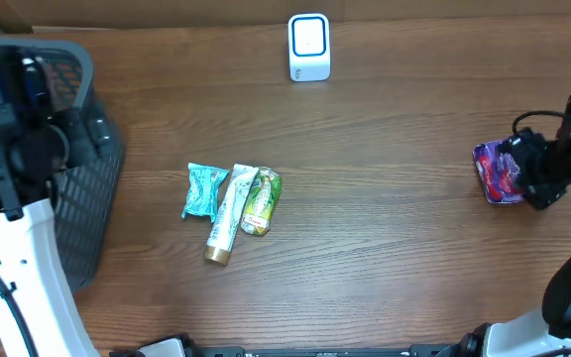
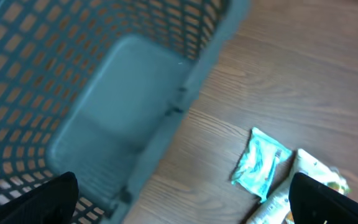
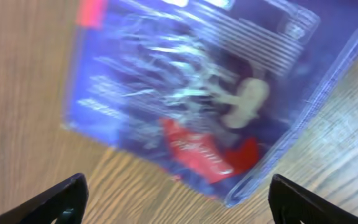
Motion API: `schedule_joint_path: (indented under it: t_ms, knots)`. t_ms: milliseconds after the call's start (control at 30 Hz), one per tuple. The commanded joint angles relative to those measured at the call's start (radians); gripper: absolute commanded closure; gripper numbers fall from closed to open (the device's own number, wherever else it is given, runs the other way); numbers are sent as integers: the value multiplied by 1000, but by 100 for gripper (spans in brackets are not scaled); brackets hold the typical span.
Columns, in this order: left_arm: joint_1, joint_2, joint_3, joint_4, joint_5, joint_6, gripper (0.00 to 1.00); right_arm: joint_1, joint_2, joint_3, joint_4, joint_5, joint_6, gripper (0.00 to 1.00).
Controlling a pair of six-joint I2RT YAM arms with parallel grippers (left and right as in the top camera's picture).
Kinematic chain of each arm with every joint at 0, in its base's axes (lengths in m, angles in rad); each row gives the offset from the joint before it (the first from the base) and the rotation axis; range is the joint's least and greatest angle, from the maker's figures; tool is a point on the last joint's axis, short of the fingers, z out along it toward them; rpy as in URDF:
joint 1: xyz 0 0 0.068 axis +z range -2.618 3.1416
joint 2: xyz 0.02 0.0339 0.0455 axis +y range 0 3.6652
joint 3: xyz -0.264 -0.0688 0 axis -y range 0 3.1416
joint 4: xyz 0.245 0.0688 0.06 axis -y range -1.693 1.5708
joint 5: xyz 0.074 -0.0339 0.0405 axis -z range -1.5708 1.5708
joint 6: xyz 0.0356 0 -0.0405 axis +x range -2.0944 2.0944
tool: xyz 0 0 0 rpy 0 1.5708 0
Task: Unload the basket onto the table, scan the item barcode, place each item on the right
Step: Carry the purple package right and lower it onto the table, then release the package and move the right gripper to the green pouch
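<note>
A: How does the right gripper [image 3: 182, 200] stand?
B: Its fingers are spread wide and grip nothing. It hangs right above the purple packet [image 3: 191, 93], which lies flat on the table [image 1: 385, 248] near the right edge.
A: How does the packet lie relative to the fingers?
B: Askew. In the wrist view its long axis slants across the line between the two fingers. From overhead it runs roughly front to back, a little tilted.
A: What does it look like?
B: It's a glossy, opaque pack, purple, with a red patch and a small pale shape printed on it. Fine stripes near one corner may be the barcode, but they are too blurred to be sure.
A: And the scanner?
B: The white scanner [image 1: 309, 47] stands at the far edge, well apart from the packet and toward the left. I judge this is the right arm's job, since it is plainly the nearer one.
A: The left gripper?
B: The left gripper [image 2: 185, 202] is also spread wide and empty, over by the basket [image 2: 104, 93]. A teal sachet [image 2: 261, 163], a tube [image 1: 226, 218] and a green pouch [image 1: 262, 201] lie mid-table.
</note>
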Motion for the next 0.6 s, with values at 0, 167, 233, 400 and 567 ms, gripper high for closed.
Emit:
schedule_joint_path:
  t_ms: [0, 167, 233, 400, 567]
  knots:
    - [21, 1, 19, 17, 37, -19, 0, 46, -69, 105, -48, -89, -124, 3]
    - [21, 2, 19, 19, 38, -20, 0, 158, -84, 150, -99, -217, -197, 2]
    - [21, 2, 19, 19, 38, -20, 0, 230, -81, 144, -93, -266, -195, 2]
    - [21, 2, 19, 19, 38, -20, 0, 455, -69, 117, -32, -285, -127, 2]
    - [21, 2, 19, 19, 38, -20, 0, 672, -27, 97, 72, -285, 17, 4]
